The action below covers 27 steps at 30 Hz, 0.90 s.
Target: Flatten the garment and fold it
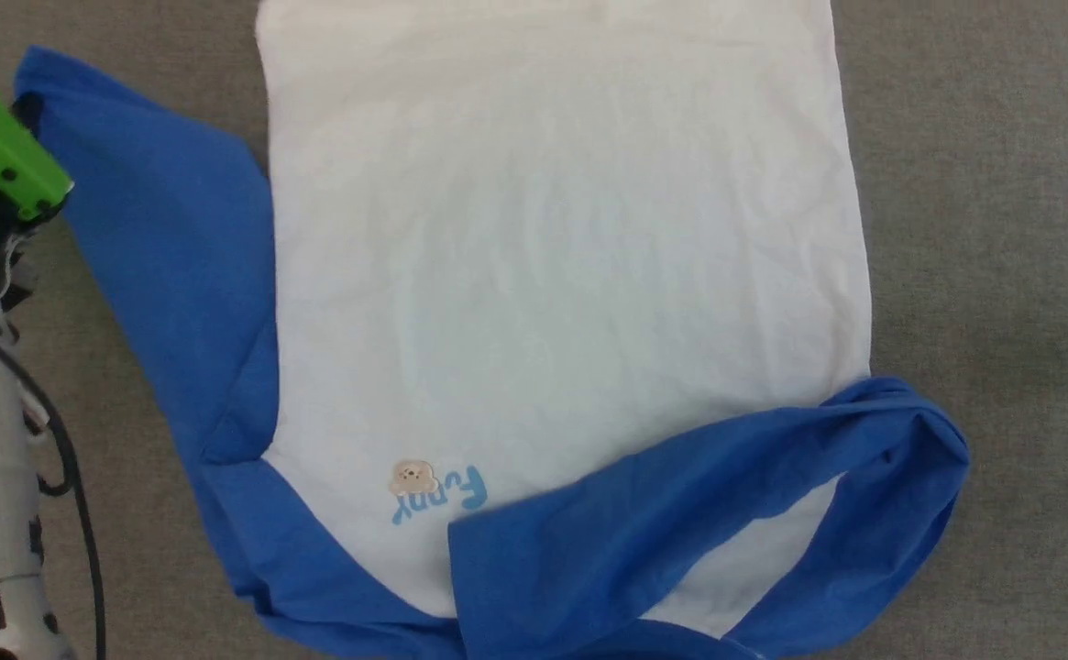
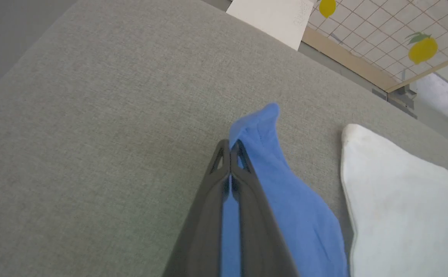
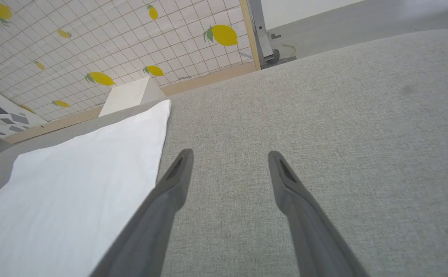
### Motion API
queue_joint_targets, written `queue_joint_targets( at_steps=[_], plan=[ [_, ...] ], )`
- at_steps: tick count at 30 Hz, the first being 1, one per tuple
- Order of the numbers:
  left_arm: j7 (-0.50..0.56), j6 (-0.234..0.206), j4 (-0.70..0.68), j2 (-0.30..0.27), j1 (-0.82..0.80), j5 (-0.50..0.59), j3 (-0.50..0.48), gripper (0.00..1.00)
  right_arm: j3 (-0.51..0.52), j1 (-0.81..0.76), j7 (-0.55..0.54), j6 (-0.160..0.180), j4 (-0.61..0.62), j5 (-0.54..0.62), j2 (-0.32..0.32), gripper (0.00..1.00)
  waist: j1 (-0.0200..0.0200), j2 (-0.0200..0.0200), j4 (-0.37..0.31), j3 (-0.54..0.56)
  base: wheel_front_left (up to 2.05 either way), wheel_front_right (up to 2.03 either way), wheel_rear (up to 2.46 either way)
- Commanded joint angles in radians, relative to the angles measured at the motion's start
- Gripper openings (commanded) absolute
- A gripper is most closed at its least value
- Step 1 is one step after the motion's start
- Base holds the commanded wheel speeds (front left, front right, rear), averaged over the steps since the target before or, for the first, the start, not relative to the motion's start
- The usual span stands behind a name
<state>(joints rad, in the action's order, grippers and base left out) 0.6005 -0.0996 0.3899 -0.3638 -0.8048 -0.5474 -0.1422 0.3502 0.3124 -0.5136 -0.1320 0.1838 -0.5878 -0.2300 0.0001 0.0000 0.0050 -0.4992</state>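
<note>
Garment (image 1: 552,257) spread on table (image 1: 983,229). Left tool (image 2: 229,154) pinched shut on left sleeve (image 2: 285,192) tip. Right tool (image 3: 229,161) wide open, empty, beside the white body. Flattening step, by the look. Next, you'd likely draw the sleeve left, then uncrumple the right sleeve (image 1: 708,495).

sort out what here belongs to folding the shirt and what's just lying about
For the job:
T-shirt, spread on the grey surface
its blue sleeve, pinched in the shut left jaws
right jaws, open over bare grey surface, holding nothing

Just in the background:
white box
lemon-patterned wall
</note>
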Motion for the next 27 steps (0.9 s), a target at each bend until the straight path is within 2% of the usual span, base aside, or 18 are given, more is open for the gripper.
queue_joint_targets(
  at_steps=[1, 8, 14, 21, 27],
  plan=[
    [-0.026, -0.005, 0.013, -0.013, 0.027, -0.013, -0.02, 0.0, -0.001, -0.006, -0.003, 0.001, -0.006, 0.008, -0.003, 1.0, -0.0001, 0.0, 0.047, 0.072, 0.0, 0.0, 0.0],
    [-0.092, -0.031, 0.054, -0.05, 0.15, -0.019, -0.095, 0.0, -0.009, -0.039, -0.013, 0.001, -0.023, 0.022, 0.012, 1.0, -0.0001, 0.0, 0.107, 0.197, 0.0, 0.0, 0.0],
    [-0.143, -0.039, 0.041, -0.052, 0.236, -0.033, -0.14, 0.0, -0.017, -0.074, -0.022, 0.001, -0.039, 0.036, 0.035, 1.0, -0.0001, 0.0, 0.139, 0.291, 0.0, 0.0, 0.0],
    [-0.153, -0.019, -0.013, -0.074, 0.303, -0.042, -0.159, 0.0, -0.025, -0.112, -0.026, 0.001, -0.054, 0.048, 0.06, 1.0, -0.0001, 0.0, 0.154, 0.378, 0.0, 0.0, 0.0],
    [-0.137, 0.032, -0.116, -0.052, 0.302, -0.063, -0.117, 0.0, -0.022, -0.138, -0.031, 0.001, -0.061, 0.054, 0.076, 1.0, -0.0001, 0.0, 0.17, 0.429, 0.0, 0.0, 0.0]
  ],
)
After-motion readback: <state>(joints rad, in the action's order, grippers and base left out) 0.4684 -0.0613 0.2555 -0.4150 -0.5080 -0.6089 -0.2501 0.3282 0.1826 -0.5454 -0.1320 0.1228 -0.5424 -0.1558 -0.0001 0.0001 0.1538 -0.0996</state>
